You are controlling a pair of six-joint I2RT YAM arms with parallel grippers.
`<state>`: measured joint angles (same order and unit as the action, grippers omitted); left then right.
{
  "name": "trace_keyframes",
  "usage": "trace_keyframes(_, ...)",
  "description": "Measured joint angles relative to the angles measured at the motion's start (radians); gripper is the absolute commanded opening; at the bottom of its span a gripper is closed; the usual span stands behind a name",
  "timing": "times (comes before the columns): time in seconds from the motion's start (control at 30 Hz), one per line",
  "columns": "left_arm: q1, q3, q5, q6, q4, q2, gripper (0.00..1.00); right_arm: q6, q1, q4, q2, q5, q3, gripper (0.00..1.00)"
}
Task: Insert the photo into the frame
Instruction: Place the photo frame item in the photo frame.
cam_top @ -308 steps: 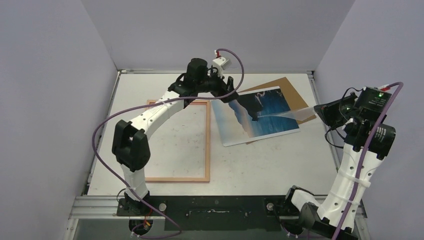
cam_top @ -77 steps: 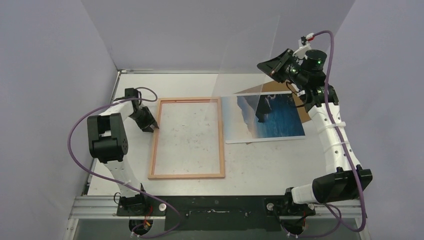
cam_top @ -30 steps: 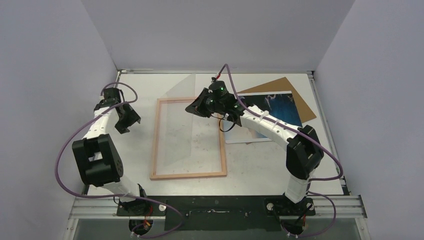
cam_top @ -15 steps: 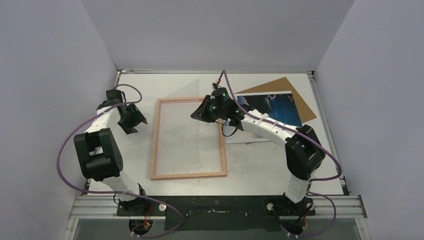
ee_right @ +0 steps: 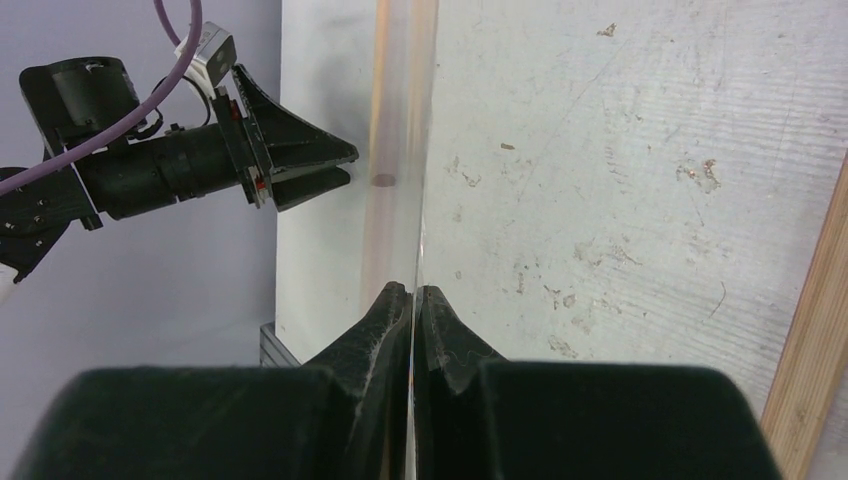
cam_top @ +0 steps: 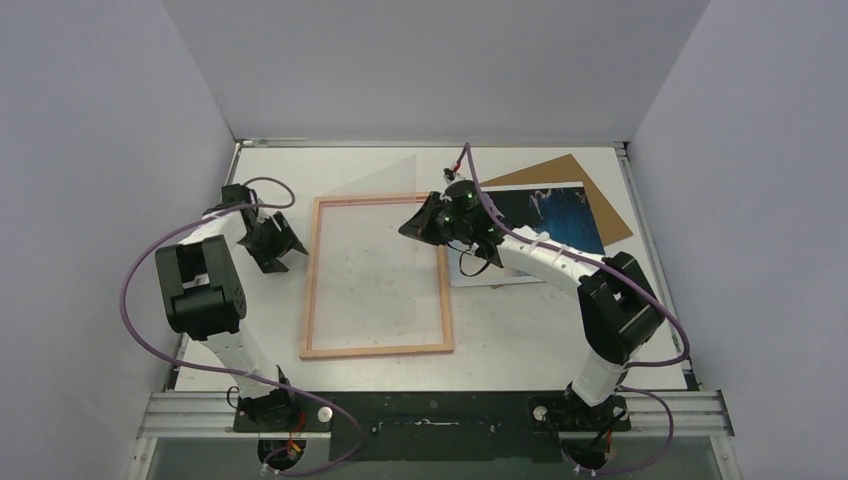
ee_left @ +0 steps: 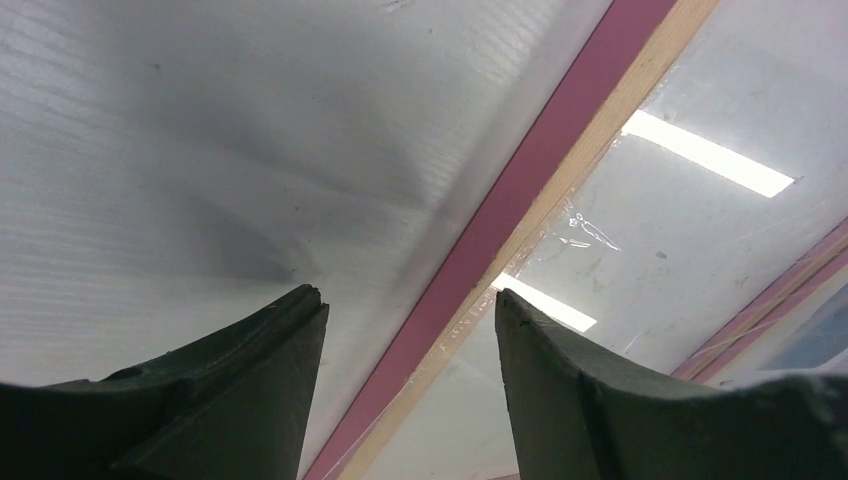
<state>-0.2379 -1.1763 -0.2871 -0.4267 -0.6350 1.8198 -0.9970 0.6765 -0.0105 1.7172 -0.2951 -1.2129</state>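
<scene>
**A:** What lies round the frame (cam_top: 375,350)?

**B:** Frame flat on the desk (cam_top: 520,320), tan side up. A clear sheet (cam_top: 390,182) hangs tilted over its opening, one edge past the frame's far rail. Right of the frame is a brown cardboard board (cam_top: 575,170), with the photo (cam_top: 565,215) on it, sea side up.

**A:** Anything in the way?

**B:** The right arm (cam_top: 545,262) crosses the photo's edge nearest the frame. The sheet covers most of the opening.

**A:** And the jaws?

**B:** Right jaws are pressed together on the sheet's edge at the frame's far right corner. The photo lies just beyond them, not gripped. Left jaws are spread and empty, just outside the frame's left rail. They point at that rail; contact I cannot tell. The photo is well apart from them, across the frame.
</scene>
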Motion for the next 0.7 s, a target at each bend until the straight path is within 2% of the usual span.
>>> trace_keyframes(0.3, 0.000, -0.009, -0.034, 0.018, 0.000, 0.016, 0.59, -0.006, -0.041, 0.107, -0.006, -0.090, 0.048, 0.00)
trace_keyframes(0.7, 0.000, -0.014, -0.069, 0.016, 0.008, 0.043, 0.43, -0.027, -0.073, 0.175, 0.032, -0.198, 0.069, 0.00)
